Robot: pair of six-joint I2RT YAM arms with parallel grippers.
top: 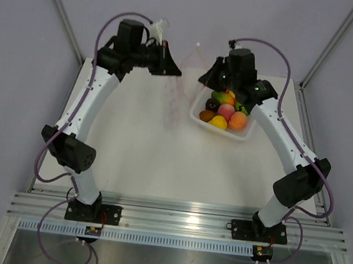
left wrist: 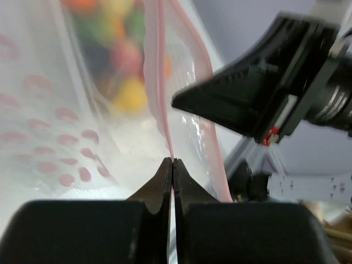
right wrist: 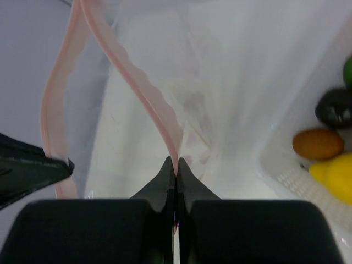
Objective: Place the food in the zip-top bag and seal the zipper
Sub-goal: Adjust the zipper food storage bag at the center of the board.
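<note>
White tabletop [top: 136, 153], bag [top: 174, 103] hanging above it. My left tool [left wrist: 172, 161] and right tool [right wrist: 176, 160] each clench one zipper [right wrist: 155, 113] lip; food [top: 225, 111] lies in tray [top: 245, 135]. Judged: opening stage; next, spread lips.

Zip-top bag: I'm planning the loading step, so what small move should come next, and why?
Probably ease the left tool and right tool slightly apart to widen the zip-top bag mouth: each pinches a pink zipper lip, and the food sits in the tray.
</note>
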